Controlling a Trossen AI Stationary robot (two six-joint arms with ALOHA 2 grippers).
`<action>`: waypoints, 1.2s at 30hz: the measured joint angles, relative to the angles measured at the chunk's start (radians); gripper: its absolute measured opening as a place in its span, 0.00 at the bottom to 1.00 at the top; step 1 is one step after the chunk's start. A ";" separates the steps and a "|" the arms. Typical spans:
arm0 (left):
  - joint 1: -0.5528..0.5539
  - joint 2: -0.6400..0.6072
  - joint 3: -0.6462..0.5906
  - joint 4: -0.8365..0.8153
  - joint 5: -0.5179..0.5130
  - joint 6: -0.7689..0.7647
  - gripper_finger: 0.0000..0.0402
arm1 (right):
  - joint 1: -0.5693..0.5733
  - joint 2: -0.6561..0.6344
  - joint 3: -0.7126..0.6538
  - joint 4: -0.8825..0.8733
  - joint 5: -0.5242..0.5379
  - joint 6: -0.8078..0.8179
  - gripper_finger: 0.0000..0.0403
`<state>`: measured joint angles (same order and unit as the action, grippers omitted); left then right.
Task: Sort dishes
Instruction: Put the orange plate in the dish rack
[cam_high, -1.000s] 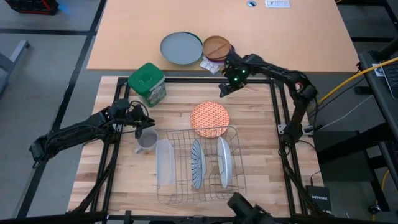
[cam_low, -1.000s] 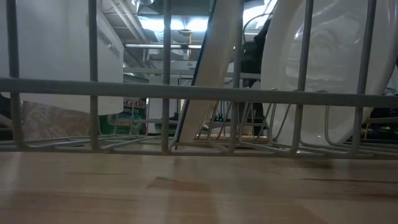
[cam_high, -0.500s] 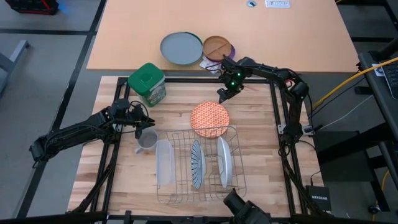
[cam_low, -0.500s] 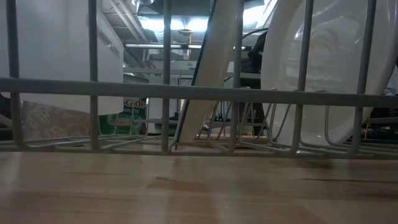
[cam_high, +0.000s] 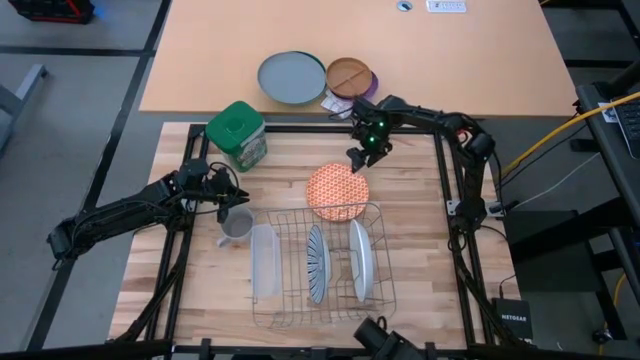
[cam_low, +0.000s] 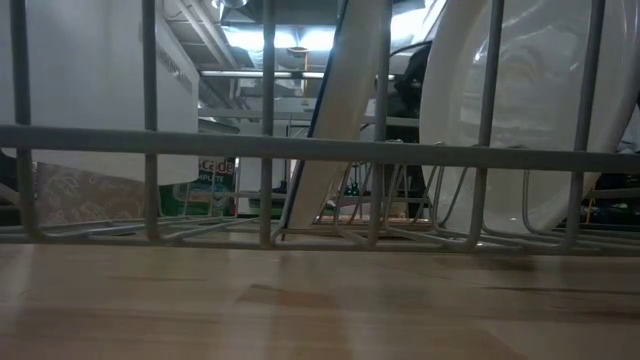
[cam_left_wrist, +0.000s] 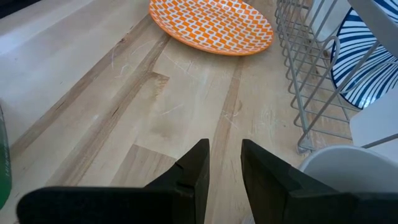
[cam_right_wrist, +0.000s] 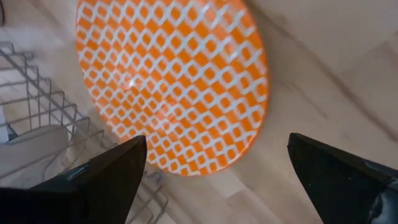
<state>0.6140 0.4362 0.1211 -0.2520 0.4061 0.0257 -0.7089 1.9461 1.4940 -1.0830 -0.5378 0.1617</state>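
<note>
fingers of the right gripper (cam_high: 356, 156) are spread wide on my feed, hanging above the far edge of the orange plate (cam_high: 337, 192) with nothing between them; in the right wrist view the two dark fingers (cam_right_wrist: 112, 171) frame that plate (cam_right_wrist: 174, 87) from above. the orange plate lies flat on the tabletop (cam_high: 290, 160), its near rim touching or overlapping the far side of the wire dish rack (cam_high: 325, 265); i cannot tell which. in the rack the blue-striped plate (cam_high: 317, 263) stands on edge, and the white plate (cam_high: 360, 260) stands on edge just to its right. the left gripper (cam_high: 228, 195) waits near a grey mug (cam_high: 237, 226) at the rack's left side; its fingers (cam_left_wrist: 196, 171) show a narrow gap in the left wrist view, holding nothing, with the mug's rim (cam_left_wrist: 348, 168) beside them. a translucent white plastic bin lies along the rack's left edge. a green canister (cam_high: 238, 134) stands at the far left of the tabletop. beyond it, on the tan surface, sit a grey plate (cam_high: 291, 77) and a brown divided plate (cam_high: 349, 76) side by side.
</note>
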 joint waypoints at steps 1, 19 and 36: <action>0.000 0.000 0.000 0.000 0.000 0.000 0.20 | 0.006 0.000 0.000 -0.005 -0.005 0.000 0.97; -0.002 -0.006 0.000 0.000 0.103 0.027 0.20 | 0.153 0.000 0.000 0.022 0.163 -0.128 0.97; -0.001 -0.005 0.000 0.000 0.103 0.027 0.20 | 0.218 0.000 0.000 0.039 0.201 -0.174 0.97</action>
<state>0.6128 0.4309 0.1215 -0.2523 0.5091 0.0525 -0.4908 1.9461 1.4944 -1.0443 -0.3369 -0.0128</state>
